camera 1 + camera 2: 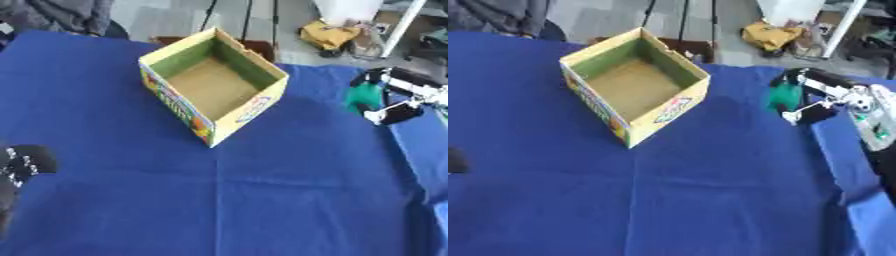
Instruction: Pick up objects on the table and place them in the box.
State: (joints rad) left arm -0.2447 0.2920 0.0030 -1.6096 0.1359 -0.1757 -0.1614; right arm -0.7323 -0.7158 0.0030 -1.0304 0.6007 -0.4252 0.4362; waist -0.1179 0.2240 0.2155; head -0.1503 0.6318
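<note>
Green object (781,96), blurred, seemingly pinched in right hand (815,100) beside open box (213,82).

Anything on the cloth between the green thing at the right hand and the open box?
Nothing visible. The right hand is around the green object, and only bare blue cloth lies between it and the box, whose top is open.

The green object (781,96) at the table's right edge is mostly covered by the right hand (811,102), so only its colour can be told; how the fingers lie on it is blurred. That arm runs off the right edge. The left hand (22,165) is cut by the left edge, its fingers unclear. The printing on the box (179,107) is too smeared to read. A person's dark clothing (61,15) at the far left is cropped by the top edge.
</note>
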